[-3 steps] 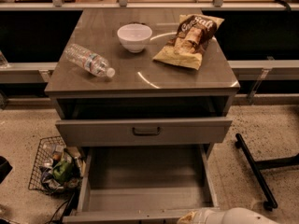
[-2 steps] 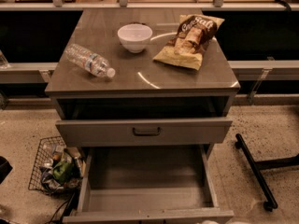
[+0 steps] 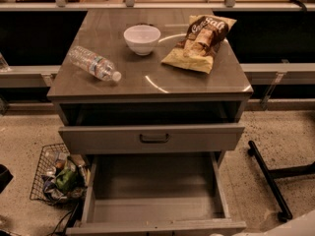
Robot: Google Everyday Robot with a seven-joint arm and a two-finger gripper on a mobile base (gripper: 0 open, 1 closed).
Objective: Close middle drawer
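Observation:
The middle drawer (image 3: 153, 191) is pulled far out of the grey-brown cabinet, and its deep plain tray is empty. Its long front (image 3: 156, 227) lies along the bottom edge of the camera view, with its handle hidden. The drawer above (image 3: 154, 138), with a dark bar handle, stands slightly out. The lowest drawer is hidden beneath. My gripper is out of view below the bottom edge. Only a white piece of the arm (image 3: 298, 225) shows at the bottom right corner.
On the cabinet top (image 3: 147, 77) lie a plastic water bottle (image 3: 94, 64), a white bowl (image 3: 141, 38) and a chip bag (image 3: 199, 43). A wire basket of trash (image 3: 59, 176) stands on the floor at the left. A black bar leg (image 3: 268, 178) lies on the floor at the right.
The white arm that showed at the bottom edge in front of the open drawer has drawn back, leaving only a piece at the bottom right corner. The drawers have not moved.

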